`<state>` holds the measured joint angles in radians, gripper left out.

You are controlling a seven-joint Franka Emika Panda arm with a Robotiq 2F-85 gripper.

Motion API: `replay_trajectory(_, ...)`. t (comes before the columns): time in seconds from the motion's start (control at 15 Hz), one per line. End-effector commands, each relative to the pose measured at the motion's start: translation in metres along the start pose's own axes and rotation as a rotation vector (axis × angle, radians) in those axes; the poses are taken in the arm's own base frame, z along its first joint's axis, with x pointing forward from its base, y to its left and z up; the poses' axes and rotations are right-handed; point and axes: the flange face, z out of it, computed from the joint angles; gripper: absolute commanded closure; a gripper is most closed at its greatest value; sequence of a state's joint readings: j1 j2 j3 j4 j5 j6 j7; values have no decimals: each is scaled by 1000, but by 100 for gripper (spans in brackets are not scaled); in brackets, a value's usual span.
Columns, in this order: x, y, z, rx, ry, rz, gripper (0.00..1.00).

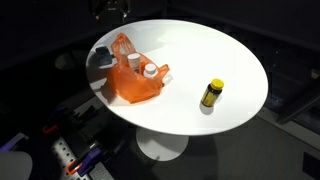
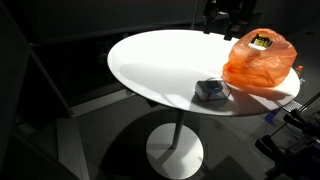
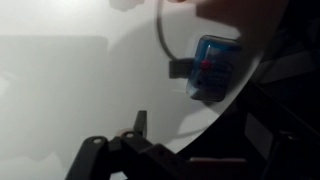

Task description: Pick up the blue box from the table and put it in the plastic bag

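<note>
- Above the far side of the table, in an exterior view, the gripper [image 1: 112, 10] hangs high and dark against a dark background, apart from everything on the tabletop.
- In the same view, find the blue box [image 1: 100, 57] lying on the white table [image 1: 220, 50] near the rim, just beside the orange plastic bag [image 1: 128, 82]. Two white-capped bottles [image 1: 141, 66] show at the bag's mouth. A yellow bottle [image 1: 211, 94] stands well apart.
- In an exterior view, the blue box [image 2: 212, 91] sits at the table's edge, close against the bag [image 2: 262, 62]. You cannot tell whether the two touch.
- In the wrist view, the blue box [image 3: 213, 68] appears at upper right, flat on the table. A dark cable [image 3: 163, 35] loops beside it.
- The gripper's own parts cross the bottom of the wrist view in deep shadow. The jaws hold nothing and stand fully open.
- Step in hand, as judged: the approach. The pick has not begun.
- For the next move, bring the gripper over the box and confirm the jaws are wider than it. Align them across its narrower faces, then descend.
- Keep clear of the bag wall and the table rim while closing.
</note>
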<state>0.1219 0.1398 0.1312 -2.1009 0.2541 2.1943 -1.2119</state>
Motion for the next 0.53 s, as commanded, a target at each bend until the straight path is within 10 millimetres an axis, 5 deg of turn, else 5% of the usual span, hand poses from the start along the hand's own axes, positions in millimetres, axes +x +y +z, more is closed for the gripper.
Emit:
replay_trajectory(0.0,13,-4,27,59,-38,18,0)
replay_trajectory(0.47,31,-20,82,98,-160,11,0)
